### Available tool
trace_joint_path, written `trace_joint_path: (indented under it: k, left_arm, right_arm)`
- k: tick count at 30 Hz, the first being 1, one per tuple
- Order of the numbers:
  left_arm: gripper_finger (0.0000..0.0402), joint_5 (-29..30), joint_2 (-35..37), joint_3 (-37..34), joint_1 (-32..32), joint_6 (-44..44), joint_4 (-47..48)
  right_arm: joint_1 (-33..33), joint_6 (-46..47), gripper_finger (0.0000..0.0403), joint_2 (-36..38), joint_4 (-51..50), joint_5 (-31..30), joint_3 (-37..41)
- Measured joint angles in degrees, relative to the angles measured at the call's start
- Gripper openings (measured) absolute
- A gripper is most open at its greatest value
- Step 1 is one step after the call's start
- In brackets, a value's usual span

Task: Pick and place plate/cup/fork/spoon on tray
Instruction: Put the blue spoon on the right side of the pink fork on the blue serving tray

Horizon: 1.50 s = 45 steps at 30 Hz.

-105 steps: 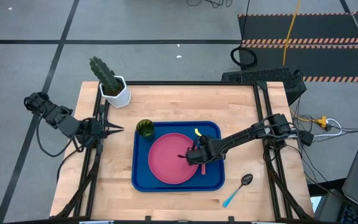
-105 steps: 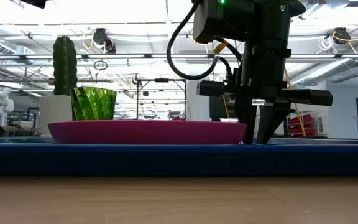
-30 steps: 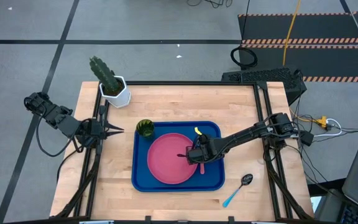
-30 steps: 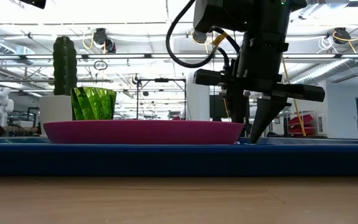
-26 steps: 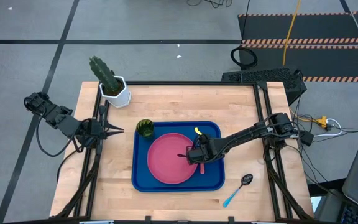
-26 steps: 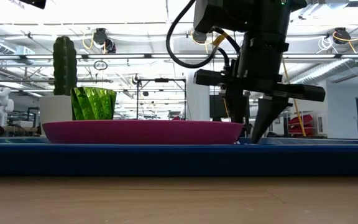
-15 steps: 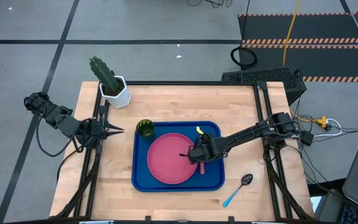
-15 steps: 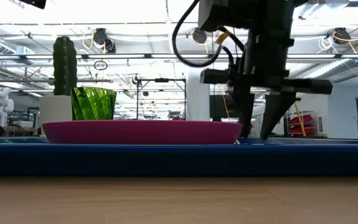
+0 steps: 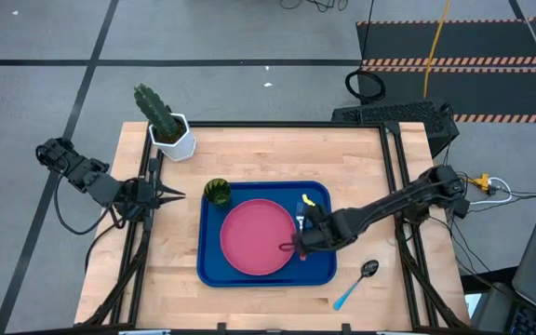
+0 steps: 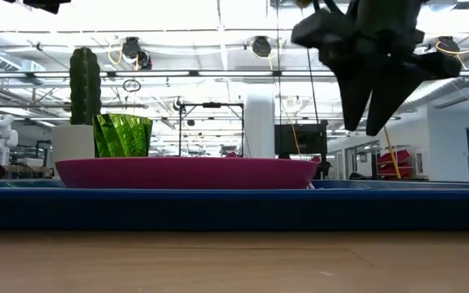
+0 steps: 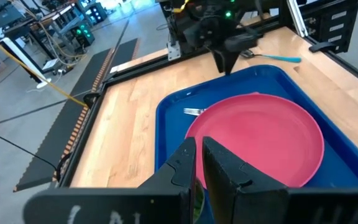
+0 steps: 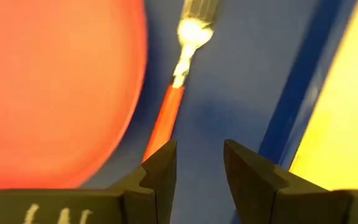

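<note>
Wooden surface [image 9: 268,154] carries the tray [image 9: 214,272], where the fork [image 12: 178,74] lies flat beside the plate [image 9: 254,237], just ahead of the right jaws [image 12: 197,165], parted and empty, apparently after release; left jaws [image 11: 197,163] nearly closed, idle.

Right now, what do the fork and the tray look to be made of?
Fork: bright, reflective tines, likely metal; the pink-red handle is matte and opaque, probably plastic. Tray: uniform blue with rounded corners and a moulded raised rim, apparently plastic with a slight sheen. The fork lies in the tray beside the plate.
</note>
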<state>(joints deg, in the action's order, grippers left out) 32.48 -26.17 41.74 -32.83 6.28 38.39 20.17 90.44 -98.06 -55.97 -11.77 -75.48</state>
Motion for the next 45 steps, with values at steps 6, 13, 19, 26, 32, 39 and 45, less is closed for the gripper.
trace_joint_path:
  k: [6,13,19,26,32,39,45]
  left_arm:
    - [0.0033,0.08,0.00,0.00,-0.01,1.80,-2.89]
    - [0.0033,0.08,-0.07,0.00,0.01,3.70,-10.28]
    - [0.0033,0.06,-0.09,0.00,0.01,7.24,-13.60]
    - [0.0033,0.10,-0.07,0.00,0.01,15.37,-19.31]
    - [0.0033,0.58,-0.07,0.02,0.42,19.14,-22.77]
    - [0.0033,0.61,-0.52,0.02,2.20,15.84,-22.25]
    - [0.0033,0.61,-3.23,0.02,3.13,11.50,-22.07]
  right_arm:
    - [1.28,-19.25,0.0125,-0.02,2.12,1.75,0.00]
    - [2.83,-20.61,0.0125,0.44,1.39,20.01,0.02]
    - [8.91,-19.60,0.0114,1.19,0.25,31.61,0.04]
    - [17.23,-22.08,0.0076,1.20,-4.29,36.81,0.04]
    - [19.70,-30.40,0.0064,1.20,-8.66,31.66,0.04]
    - [19.96,-42.81,0.0094,1.22,-8.19,25.21,3.79]
    - [19.97,-52.80,0.0144,1.18,-6.83,24.92,10.47]
